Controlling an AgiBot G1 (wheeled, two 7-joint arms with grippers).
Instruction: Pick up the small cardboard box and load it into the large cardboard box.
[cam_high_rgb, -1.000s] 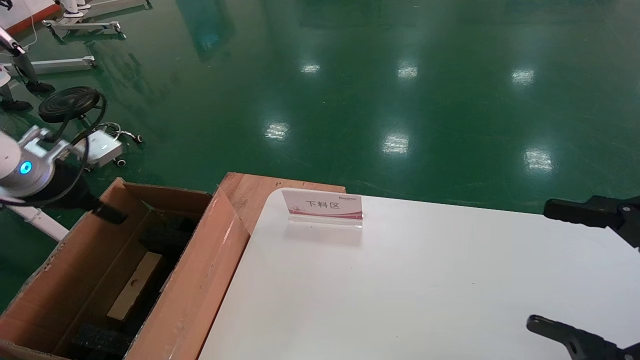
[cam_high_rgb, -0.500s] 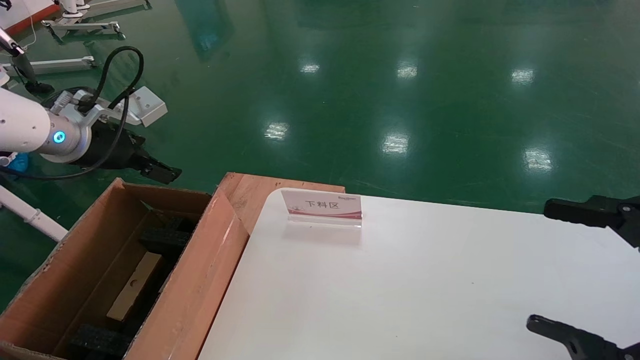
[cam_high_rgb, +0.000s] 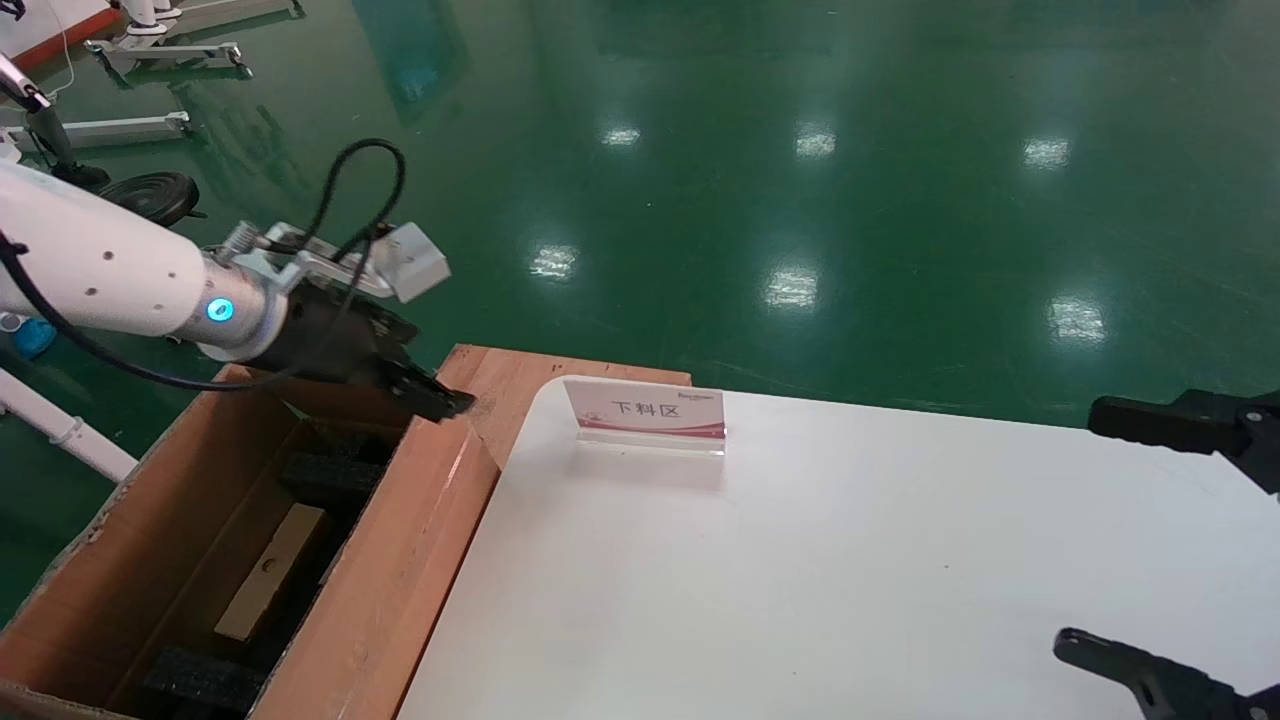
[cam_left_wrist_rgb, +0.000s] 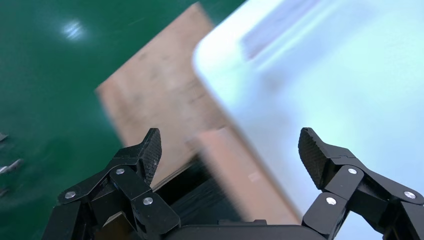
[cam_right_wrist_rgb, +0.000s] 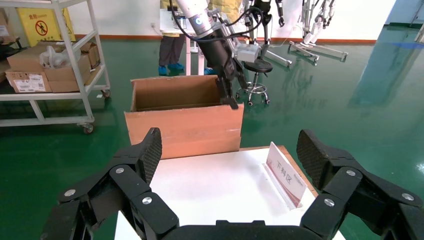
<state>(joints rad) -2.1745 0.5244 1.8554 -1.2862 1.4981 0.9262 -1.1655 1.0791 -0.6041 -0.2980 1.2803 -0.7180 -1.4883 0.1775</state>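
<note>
Left tool (cam_high_rgb: 440, 400), empty, fingers spread, has moved sideways above large cardboard box (cam_high_rgb: 400, 560).

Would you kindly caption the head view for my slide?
Small cardboard box lies inside large cardboard box; open left gripper above its far corner, right gripper open over white table.

the left arm (cam_high_rgb: 100, 265) is a smooth white tube dotted with small dark holes, ending in a silver collar with a glowing blue ring light. a looping black cable and a pale grey camera block sit at its 12 o'clock. both grippers are matte black, with ribbed fingertip pads (cam_left_wrist_rgb: 315, 155) and silver screws at the linkage joints (cam_right_wrist_rgb: 143, 200).
</note>
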